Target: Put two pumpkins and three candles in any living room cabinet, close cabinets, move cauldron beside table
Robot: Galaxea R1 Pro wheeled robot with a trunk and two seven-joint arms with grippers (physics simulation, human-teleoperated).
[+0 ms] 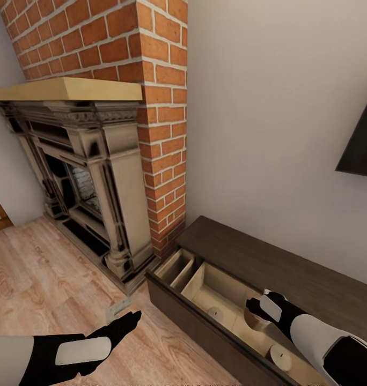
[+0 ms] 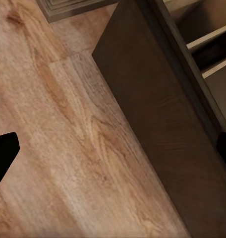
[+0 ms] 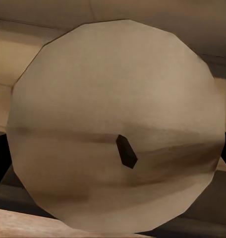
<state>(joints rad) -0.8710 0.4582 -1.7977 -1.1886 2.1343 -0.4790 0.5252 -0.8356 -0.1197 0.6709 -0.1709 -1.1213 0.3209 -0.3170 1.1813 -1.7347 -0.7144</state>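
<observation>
Right tool point(image 1: 257, 313) is clamped on a candle point(image 3: 118, 129) over the cabinet's point(image 1: 291, 262) open drawer point(image 1: 226, 292); next it just lets go. Left tool point(image 1: 131, 320): empty.

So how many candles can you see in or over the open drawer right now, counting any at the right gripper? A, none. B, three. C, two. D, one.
B: in the head view one candle lies on the floor of the open drawer, another candle sits nearer the camera, and a third candle is at the right gripper, its wick facing the right wrist camera.
</observation>
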